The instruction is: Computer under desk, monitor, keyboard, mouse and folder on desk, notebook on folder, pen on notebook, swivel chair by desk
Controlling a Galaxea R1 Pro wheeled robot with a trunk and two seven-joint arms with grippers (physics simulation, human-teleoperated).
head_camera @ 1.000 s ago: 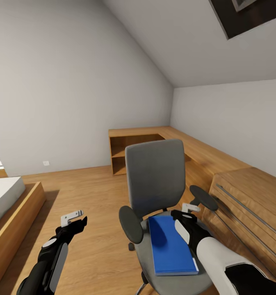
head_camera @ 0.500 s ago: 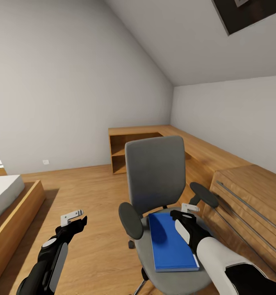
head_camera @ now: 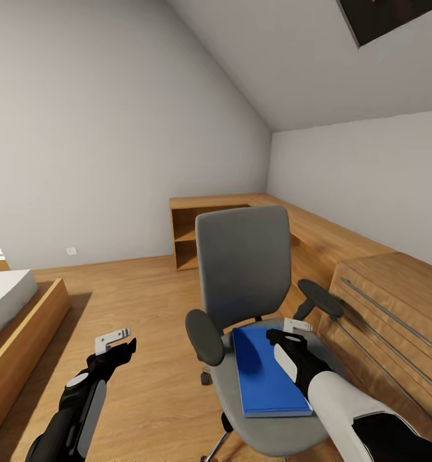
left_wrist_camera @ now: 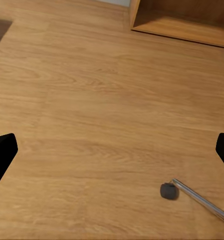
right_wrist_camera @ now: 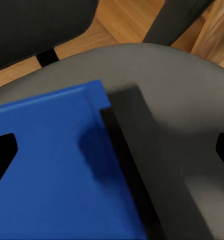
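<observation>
Right hand (head_camera: 291,333) hovers over the seat of the swivel chair (head_camera: 244,269), just above the right edge of the folder (head_camera: 267,375), and its fingers stand spread apart with nothing between them. From the right wrist view, the 2 dark fingertips (right_wrist_camera: 3,150) sit at opposite edges of the picture, with the blue folder (right_wrist_camera: 52,175) and the grey seat (right_wrist_camera: 166,85) between them below; a dark shadow band runs along the folder's edge. Whether the hand touches the folder I cannot tell.

Left hand (head_camera: 116,343) hangs over the wooden floor (head_camera: 138,301), well apart from the chair, also spread open and empty. In the left wrist view, its fingertips (left_wrist_camera: 2,152) frame bare floorboards, and a black caster (left_wrist_camera: 168,190) on a chrome leg of the chair base shows near one corner.

The folder lies flat on the chair seat, its long side running toward the backrest. The chair faces the robot, its 2 black armrests out to either side. A light wooden cabinet (head_camera: 395,314) stands just beside the chair on the right, and a low wooden shelf unit (head_camera: 206,231) runs along the far wall behind it. A bed (head_camera: 10,314) on a wooden frame is at the left.
</observation>
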